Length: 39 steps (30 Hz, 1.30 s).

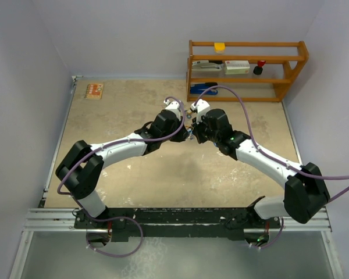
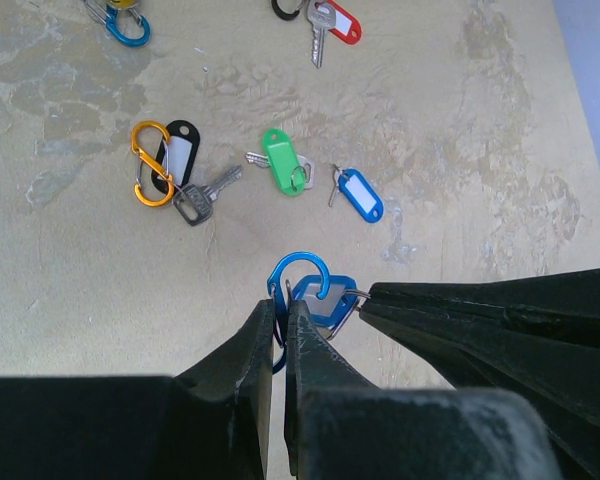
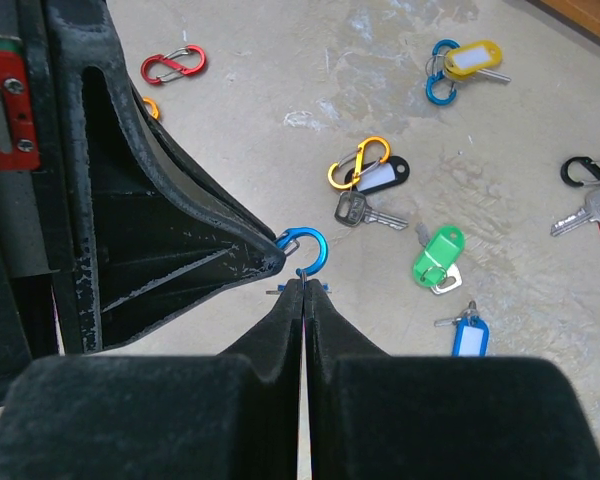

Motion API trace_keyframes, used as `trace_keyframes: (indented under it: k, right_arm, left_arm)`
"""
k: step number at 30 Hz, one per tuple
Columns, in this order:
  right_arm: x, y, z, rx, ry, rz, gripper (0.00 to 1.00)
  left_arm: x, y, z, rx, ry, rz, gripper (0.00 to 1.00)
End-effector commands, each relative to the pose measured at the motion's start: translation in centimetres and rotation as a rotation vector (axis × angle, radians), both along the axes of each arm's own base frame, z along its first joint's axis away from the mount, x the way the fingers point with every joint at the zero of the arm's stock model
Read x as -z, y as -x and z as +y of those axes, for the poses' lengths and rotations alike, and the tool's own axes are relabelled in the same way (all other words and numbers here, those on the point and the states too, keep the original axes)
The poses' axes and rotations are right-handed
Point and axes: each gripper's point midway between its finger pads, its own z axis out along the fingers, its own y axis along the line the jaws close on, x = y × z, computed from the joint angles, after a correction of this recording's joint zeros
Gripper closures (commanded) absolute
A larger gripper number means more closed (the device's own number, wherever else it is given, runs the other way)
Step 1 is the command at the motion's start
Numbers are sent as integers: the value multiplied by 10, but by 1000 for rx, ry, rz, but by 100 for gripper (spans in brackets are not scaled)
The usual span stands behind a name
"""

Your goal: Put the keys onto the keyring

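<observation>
Both clenched, left gripper (image 2: 283, 318) held the blue clip (image 2: 298, 259), right gripper (image 3: 302, 290) the tag ring (image 2: 353, 296) beside it; either thin grip could slip.

Left gripper (image 2: 283, 305) and right gripper (image 3: 305, 285) meet tip to tip over mid-table, the left pinching a blue carabiner (image 2: 298, 258), the right a blue tag (image 2: 325, 300) by its ring, so only a small gap is left between them; just beyond the tips lie an orange carabiner (image 2: 150, 162), a green-tagged key (image 2: 283, 162) and a blue-tagged key (image 2: 360, 193), with narrow bare strips between; a red-tagged key (image 2: 332, 22) lies farther off; the shelf (image 1: 250, 44) walls the far right corner; the table (image 1: 192, 174) nearer the bases is bare, an open passage.
</observation>
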Motion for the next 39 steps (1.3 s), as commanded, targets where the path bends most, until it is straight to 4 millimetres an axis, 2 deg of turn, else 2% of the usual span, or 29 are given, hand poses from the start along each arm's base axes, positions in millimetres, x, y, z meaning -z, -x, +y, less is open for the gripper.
trace_keyframes:
  k: [1, 27, 39]
  right_arm:
    - [-8, 0, 8, -37, -16, -34, 100]
    - [-2, -1, 12, -48, -3, -23, 100]
    - [-4, -4, 10, -31, 2, -42, 100]
  left_arm:
    - [-36, -8, -15, 15, 82, -70, 100]
    - [-59, -9, -15, 8, 114, -102, 100]
    - [-54, -1, -19, 42, 107, -81, 100]
